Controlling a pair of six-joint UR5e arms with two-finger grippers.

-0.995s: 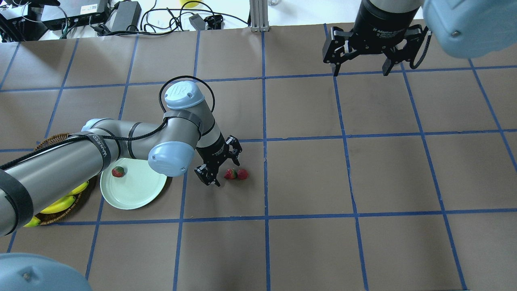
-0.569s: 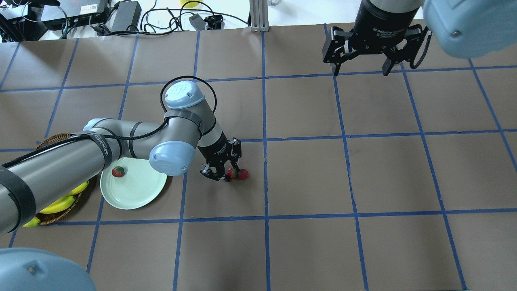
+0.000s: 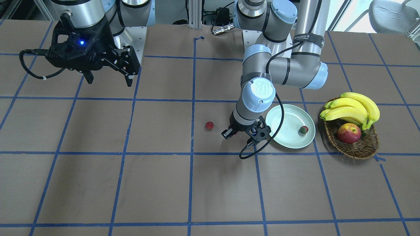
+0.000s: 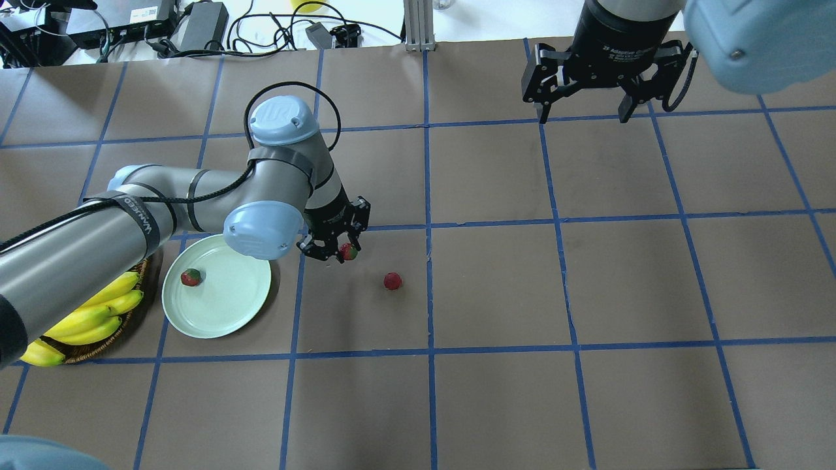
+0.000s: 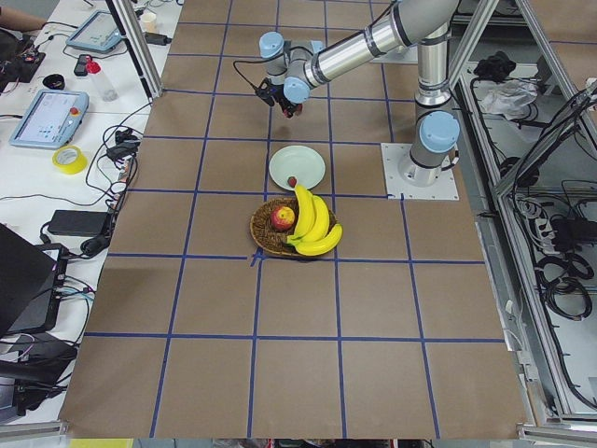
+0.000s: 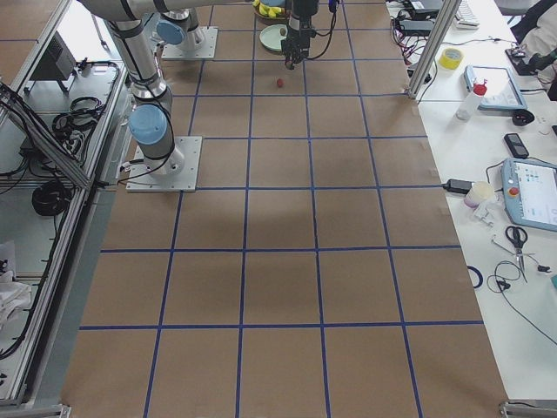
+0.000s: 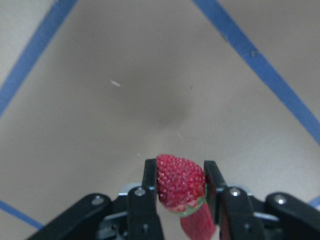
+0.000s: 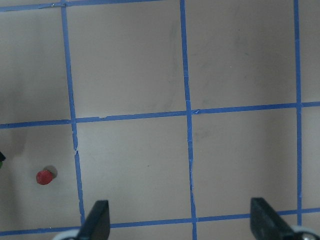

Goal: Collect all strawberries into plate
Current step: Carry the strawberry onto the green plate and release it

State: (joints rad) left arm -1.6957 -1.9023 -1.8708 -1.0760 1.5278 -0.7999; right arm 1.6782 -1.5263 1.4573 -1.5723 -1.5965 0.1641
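Left wrist cam: the held strawberry (image 7: pixel 180 186) ran lengthwise along the fingers (image 7: pixel 149 195). Its rounded red end poked out past the tips and its green cap sat back toward the palm. The left gripper (image 7: pixel 180 192) was pinched onto both sides of it.

Overhead: that berry hung above the table (image 4: pixel 496 287), between the plate (image 4: pixel 222 316) and the loose strawberry (image 4: pixel 392 281). A third strawberry (image 4: pixel 191 277) lay in the plate near its left rim, too small to say which way it pointed. The right gripper (image 4: pixel 583 117) hovered well away with its fingers spread wide, holding nothing.

Front view: the basket (image 3: pixel 362 149) with bananas (image 3: pixel 351 108) and an apple (image 3: pixel 348 133) sat just beside the plate.

Right wrist cam: both fingertips were far apart with only bare table between them, and the loose strawberry was at lower left.

Side views: too small to show anything about the fingers.
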